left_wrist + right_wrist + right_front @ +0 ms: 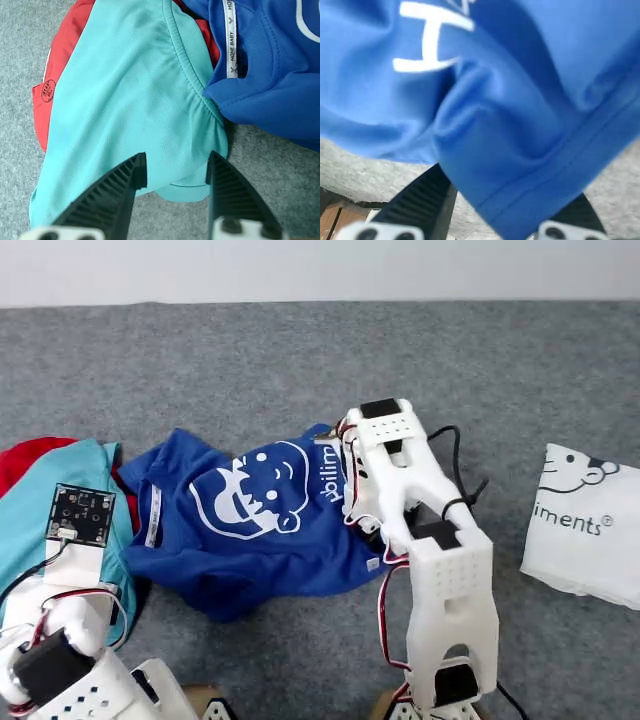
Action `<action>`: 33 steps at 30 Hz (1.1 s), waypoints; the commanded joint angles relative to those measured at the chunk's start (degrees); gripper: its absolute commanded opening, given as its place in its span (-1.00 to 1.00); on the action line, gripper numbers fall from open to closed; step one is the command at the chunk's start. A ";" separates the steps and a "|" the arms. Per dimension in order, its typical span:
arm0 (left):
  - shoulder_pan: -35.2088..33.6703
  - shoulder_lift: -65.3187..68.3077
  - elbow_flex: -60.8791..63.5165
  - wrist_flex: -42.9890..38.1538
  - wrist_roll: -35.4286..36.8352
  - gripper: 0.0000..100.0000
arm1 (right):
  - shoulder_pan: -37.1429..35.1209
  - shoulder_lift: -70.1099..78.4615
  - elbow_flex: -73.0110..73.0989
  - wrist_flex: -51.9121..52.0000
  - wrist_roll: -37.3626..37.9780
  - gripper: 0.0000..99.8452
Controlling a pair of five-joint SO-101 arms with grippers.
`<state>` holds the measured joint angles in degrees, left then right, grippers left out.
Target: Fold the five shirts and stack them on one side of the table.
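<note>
Blue shirt (250, 530) lies crumpled mid-table, print side up. Its long axis runs across the table, with the collar toward the left arm and the hem toward the right arm.

In the right wrist view the hem edge of the blue shirt (520, 125) drapes in a bunched fold over the right claw (505, 185). The claw is spread, the cloth sits between its two sides, and the tips are hidden under the fabric.

The collar end touches a teal shirt (130, 100), which lies on a red shirt (60, 65).

The left claw (175, 160) hangs spread above the teal shirt's edge, pinching nothing.

A folded white shirt (590, 530) sits well apart at the far right of the grey table (250, 360).
</note>
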<state>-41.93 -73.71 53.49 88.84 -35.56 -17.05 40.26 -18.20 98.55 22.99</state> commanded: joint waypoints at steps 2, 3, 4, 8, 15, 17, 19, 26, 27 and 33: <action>0.26 -0.35 -0.13 0.18 0.35 -0.61 | -0.48 1.10 -4.57 1.19 0.62 -0.81; 0.26 -0.35 -0.13 0.18 0.44 -0.61 | -0.40 1.10 -4.92 1.71 0.62 -0.90; 0.26 -0.35 -0.13 0.18 0.53 -0.61 | -0.13 0.92 -5.36 2.51 0.62 -0.97; 0.26 -0.35 -0.22 0.18 0.53 -0.61 | 2.59 -1.54 -6.77 4.35 0.62 -0.98; 0.26 0.00 -1.01 0.18 0.62 -0.61 | 11.03 -15.43 -4.57 4.44 4.75 -0.98; 0.26 0.09 -1.80 0.18 0.62 -0.61 | 13.85 -19.82 -2.64 4.44 5.54 -0.98; 0.44 0.18 -2.51 0.18 0.62 -0.61 | 16.48 -23.78 0.00 4.44 6.51 -0.98; 9.93 2.02 -4.62 2.90 0.62 -0.61 | 21.93 -30.37 5.80 4.35 6.77 -0.98; 11.08 3.87 -5.05 2.99 0.70 -0.61 | 21.93 -30.46 5.80 4.35 6.77 -0.98; 17.58 24.00 -13.85 8.53 0.70 -0.61 | 21.58 -30.46 5.80 4.26 6.59 -0.98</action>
<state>-27.96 -58.95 45.58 93.41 -35.56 4.13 13.54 -12.04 100.57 29.32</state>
